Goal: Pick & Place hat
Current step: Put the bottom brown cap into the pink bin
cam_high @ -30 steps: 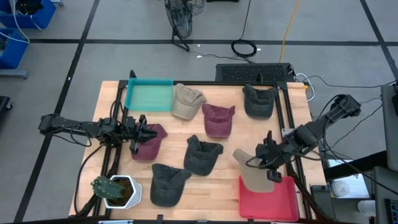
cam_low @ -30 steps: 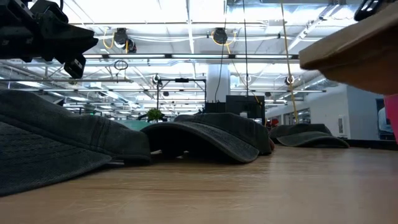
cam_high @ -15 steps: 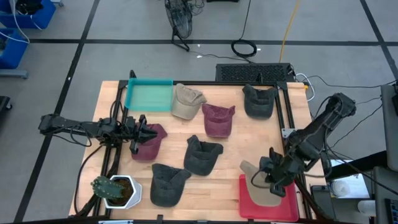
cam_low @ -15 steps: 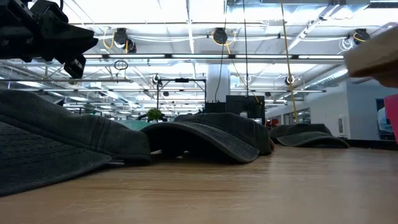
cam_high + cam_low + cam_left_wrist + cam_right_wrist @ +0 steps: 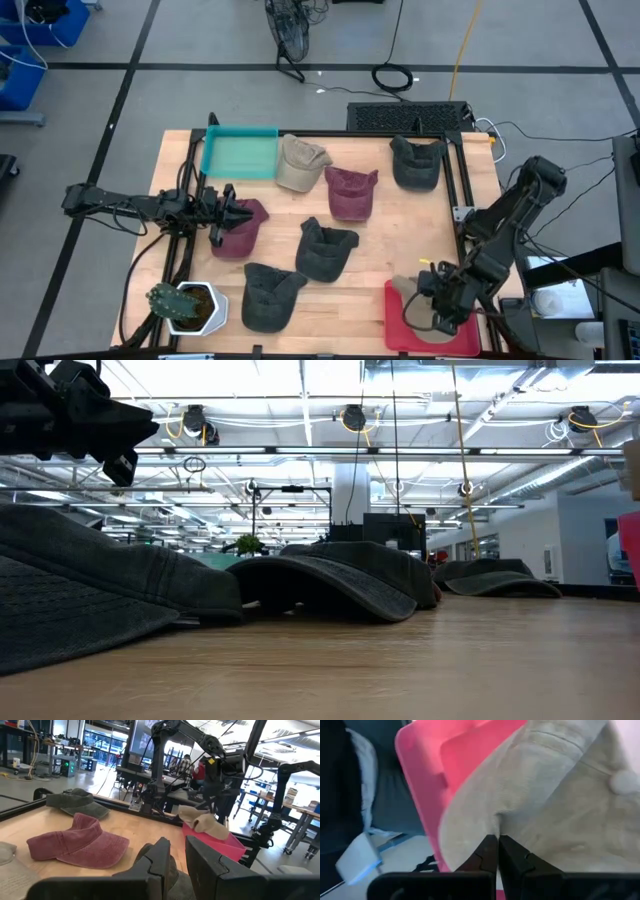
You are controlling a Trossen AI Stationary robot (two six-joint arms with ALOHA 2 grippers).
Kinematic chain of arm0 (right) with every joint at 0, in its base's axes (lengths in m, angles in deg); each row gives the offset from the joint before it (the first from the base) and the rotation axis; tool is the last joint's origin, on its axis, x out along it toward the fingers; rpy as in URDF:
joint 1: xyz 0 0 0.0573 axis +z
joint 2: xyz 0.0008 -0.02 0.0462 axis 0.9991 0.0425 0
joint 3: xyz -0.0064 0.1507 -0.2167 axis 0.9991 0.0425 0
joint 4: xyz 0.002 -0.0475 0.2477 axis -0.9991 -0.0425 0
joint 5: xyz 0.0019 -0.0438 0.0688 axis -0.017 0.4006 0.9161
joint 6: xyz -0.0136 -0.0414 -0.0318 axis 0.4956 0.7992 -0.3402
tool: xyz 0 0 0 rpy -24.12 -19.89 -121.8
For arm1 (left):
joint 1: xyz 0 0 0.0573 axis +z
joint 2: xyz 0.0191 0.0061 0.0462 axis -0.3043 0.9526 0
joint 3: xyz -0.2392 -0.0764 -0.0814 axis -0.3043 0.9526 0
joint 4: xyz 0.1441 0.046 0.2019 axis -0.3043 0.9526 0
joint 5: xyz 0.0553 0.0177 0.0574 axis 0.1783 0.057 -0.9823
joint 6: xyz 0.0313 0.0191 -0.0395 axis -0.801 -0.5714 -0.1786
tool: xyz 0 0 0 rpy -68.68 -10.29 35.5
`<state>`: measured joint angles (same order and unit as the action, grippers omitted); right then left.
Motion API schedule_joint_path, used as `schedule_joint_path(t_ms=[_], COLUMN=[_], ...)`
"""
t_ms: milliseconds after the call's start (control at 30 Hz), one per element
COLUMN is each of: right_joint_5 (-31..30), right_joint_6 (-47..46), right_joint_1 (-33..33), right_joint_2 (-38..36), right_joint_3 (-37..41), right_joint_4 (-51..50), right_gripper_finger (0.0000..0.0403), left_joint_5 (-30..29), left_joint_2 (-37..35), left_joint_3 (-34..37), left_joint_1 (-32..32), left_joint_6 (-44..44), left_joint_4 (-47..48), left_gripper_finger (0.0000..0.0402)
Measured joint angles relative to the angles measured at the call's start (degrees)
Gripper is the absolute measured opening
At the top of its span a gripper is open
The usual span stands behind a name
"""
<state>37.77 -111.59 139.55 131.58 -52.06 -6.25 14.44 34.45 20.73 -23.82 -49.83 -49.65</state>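
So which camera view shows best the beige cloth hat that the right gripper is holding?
The right wrist view: the beige cloth hat fills it, pinched in the right gripper. The high view shows it half hidden; the left wrist view shows it far off; the low view misses it.

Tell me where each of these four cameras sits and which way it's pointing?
High view: above the table, looking straight down; both arms show, right claw shut on the beige hat over the red tray.
Low view: at tabletop height, looking level across dark hats into the room; part of one arm shows top left.
Left wrist view: on the left arm, looking across the table past its own fingers.
Right wrist view: on the right arm, close on the beige hat, past its own shut fingers.
Both wrist views share the beige hat and red tray.
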Motion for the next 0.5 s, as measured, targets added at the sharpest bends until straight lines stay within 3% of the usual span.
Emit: schedule_joint_path(t_ms=[500], right_joint_5=[0.13], right_joint_6=[-2.75], right_joint_1=[0.68], right_joint_2=[2.43], right_joint_3=[0.02], right_joint_4=[5.96], right_gripper_finger=[0.0], left_joint_5=[-0.04], left_joint_2=[0.0], left_joint_3=[0.01], left_joint_1=[0.0], left_joint_6=[0.0], left_joint_4=[0.01], left_gripper_finger=[0.0065])
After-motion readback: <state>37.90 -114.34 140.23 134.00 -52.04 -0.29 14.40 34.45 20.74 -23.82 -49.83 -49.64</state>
